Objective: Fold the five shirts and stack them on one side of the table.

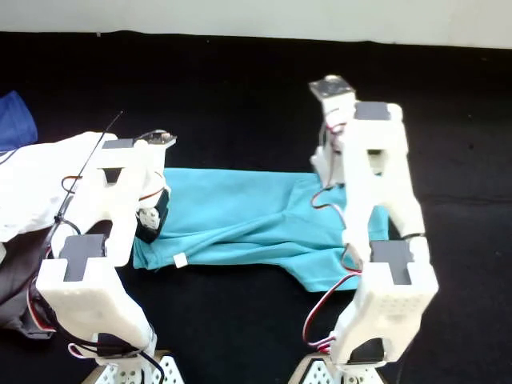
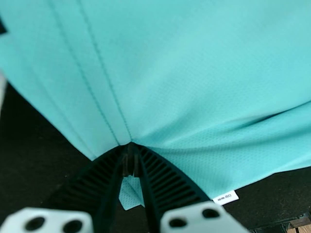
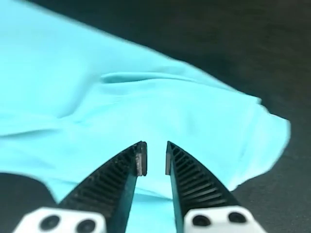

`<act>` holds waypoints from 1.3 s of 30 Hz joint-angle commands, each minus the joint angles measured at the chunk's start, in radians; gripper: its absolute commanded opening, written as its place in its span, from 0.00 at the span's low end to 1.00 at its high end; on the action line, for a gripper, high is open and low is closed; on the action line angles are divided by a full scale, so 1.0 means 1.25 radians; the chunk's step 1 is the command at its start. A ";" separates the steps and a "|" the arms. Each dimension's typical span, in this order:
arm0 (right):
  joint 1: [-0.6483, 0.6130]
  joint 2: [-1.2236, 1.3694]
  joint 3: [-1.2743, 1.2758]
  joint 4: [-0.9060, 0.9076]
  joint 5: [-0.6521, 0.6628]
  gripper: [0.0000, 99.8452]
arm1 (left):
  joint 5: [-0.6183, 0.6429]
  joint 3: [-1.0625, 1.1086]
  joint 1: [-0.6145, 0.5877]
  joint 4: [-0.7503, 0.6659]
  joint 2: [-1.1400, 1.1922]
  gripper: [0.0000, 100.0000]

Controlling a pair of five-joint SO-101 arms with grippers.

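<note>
A teal shirt [image 1: 232, 216] lies partly folded across the middle of the black table [image 1: 240, 88]. My left gripper [image 2: 130, 162] is shut on the shirt [image 2: 194, 73], pinching the cloth near its stitched hem at the shirt's left end; in the high view that gripper [image 1: 154, 218] sits at the shirt's left edge. My right gripper [image 3: 155, 158] hovers just above the shirt [image 3: 73, 87] near its right end, fingers a little apart with nothing between them. In the high view it [image 1: 326, 174] stands over the shirt's right part.
A white shirt [image 1: 32, 184], a blue one [image 1: 14, 120] and a dark one [image 1: 20, 280] are heaped at the table's left edge. A small white tag [image 1: 180, 260] hangs from the teal shirt's near edge. Bare black table lies beyond and to the right.
</note>
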 commanded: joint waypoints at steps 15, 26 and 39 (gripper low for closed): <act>-0.294 0.056 0.107 -0.102 -0.010 0.08 | -0.004 0.002 -0.017 -0.027 0.009 0.01; -0.360 0.055 0.121 0.068 0.014 0.01 | -0.004 0.002 -0.017 -0.027 0.009 0.01; -0.289 -0.310 0.359 0.101 0.080 0.01 | -0.004 0.002 -0.018 -0.027 0.009 0.01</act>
